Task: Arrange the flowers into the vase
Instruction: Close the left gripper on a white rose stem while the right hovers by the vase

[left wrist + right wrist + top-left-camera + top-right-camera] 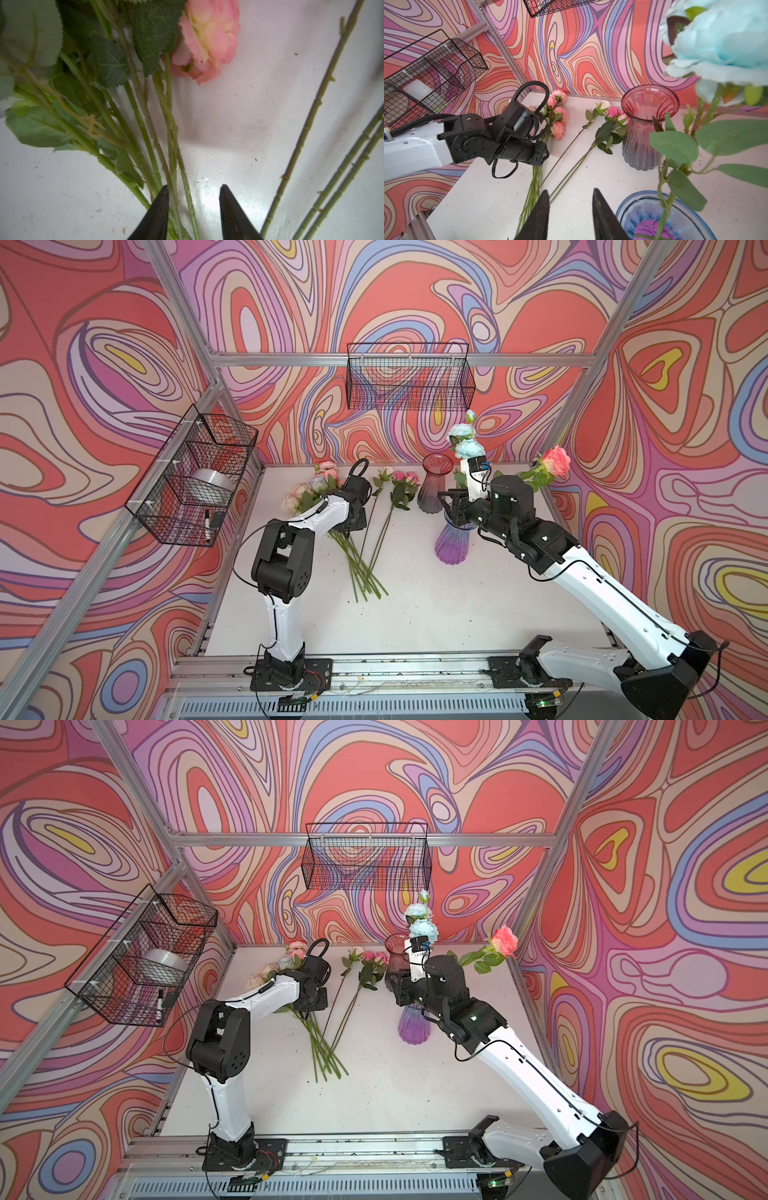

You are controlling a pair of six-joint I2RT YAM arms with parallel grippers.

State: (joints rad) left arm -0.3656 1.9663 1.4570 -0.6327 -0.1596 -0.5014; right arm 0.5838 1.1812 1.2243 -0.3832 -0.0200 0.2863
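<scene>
A purple vase (451, 541) (662, 218) holds pale blue blooms (465, 443) (724, 41) and a coral rose (556, 460). Behind it stands an empty dark pink vase (434, 489) (645, 133). More flowers lie on the white table: a bundle of pink and white blooms (316, 489) with fanned stems (357, 560), and three roses (401, 485) beside it. My left gripper (194, 186) is low over the bundle, open, with two green stems (176, 166) between its fingers near a pink bloom (207, 39). My right gripper (570, 190) is open and empty beside the purple vase's rim.
A black wire basket (409, 377) hangs on the back rail. Another wire basket (195, 477) on the left rail holds a tape roll and a marker. Three loose stems (307, 128) run past the left gripper's outer finger. Aluminium frame posts border the table.
</scene>
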